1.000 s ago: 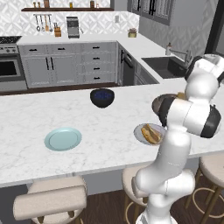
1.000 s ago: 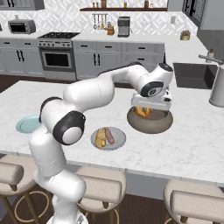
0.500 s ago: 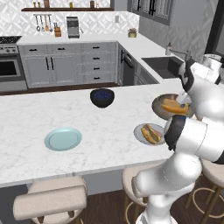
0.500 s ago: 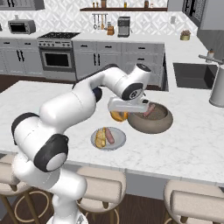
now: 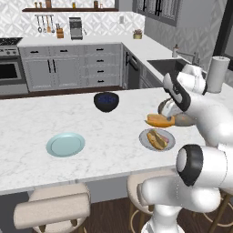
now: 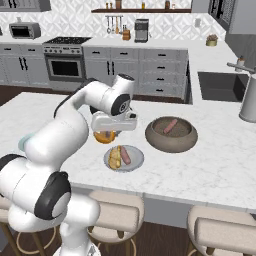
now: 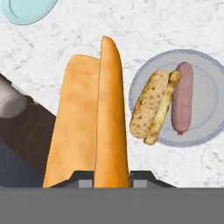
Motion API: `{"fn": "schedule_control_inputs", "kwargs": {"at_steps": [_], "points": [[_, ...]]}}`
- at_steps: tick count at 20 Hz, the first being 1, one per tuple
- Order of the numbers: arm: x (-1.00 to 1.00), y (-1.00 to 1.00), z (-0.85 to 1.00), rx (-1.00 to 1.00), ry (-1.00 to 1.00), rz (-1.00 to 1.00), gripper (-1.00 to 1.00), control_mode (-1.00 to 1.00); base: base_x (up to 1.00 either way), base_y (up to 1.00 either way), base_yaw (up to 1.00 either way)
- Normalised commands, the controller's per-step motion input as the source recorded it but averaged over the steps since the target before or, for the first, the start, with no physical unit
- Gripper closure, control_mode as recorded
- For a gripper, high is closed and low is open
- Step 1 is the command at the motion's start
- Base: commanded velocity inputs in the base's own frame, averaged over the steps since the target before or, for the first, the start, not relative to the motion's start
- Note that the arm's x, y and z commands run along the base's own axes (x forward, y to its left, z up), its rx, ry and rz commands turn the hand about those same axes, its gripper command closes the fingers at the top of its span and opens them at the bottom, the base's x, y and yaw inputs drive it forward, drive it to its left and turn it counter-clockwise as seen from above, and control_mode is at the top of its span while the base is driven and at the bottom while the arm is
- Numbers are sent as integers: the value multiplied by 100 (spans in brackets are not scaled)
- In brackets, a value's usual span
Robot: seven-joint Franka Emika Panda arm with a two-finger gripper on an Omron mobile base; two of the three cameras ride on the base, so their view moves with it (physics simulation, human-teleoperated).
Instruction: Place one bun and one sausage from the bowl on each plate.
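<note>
- Left base view: the gripper (image 5: 167, 116) is pinching a golden hot-dog bun (image 5: 159, 120) at centre right, above the grey plate (image 5: 146, 141); the pale blue plate (image 5: 65, 144) is sitting empty at lower left.
- Right base view: one smooth sausage (image 6: 170, 126) is lying in the matte brown bowl (image 6: 171, 134), right of centre.
- Hand view: the bun (image 7: 89, 122), looking soft, light and crushable, is being squeezed at its near end; gentle pressure seems wise.
</note>
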Motion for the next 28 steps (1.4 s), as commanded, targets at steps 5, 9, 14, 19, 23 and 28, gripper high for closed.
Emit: {"fn": "schedule_control_inputs", "kwargs": {"at_steps": [5, 9, 14, 19, 23, 28], "points": [[-12, 88, -39, -8, 14, 12, 100, -100, 0, 0, 0], [-12, 90, -29, -7, 9, 7, 100, -100, 0, 0, 0], [4, 100, -11, -6, 1, 0, 100, -100, 0, 0, 0], [14, 100, 0, 0, 0, 0, 100, -100, 0, 0, 0], [31, 100, 0, 0, 0, 0, 100, -100, 0, 0, 0], [57, 97, 0, 0, 0, 0, 100, -100, 0, 0, 0]]}}
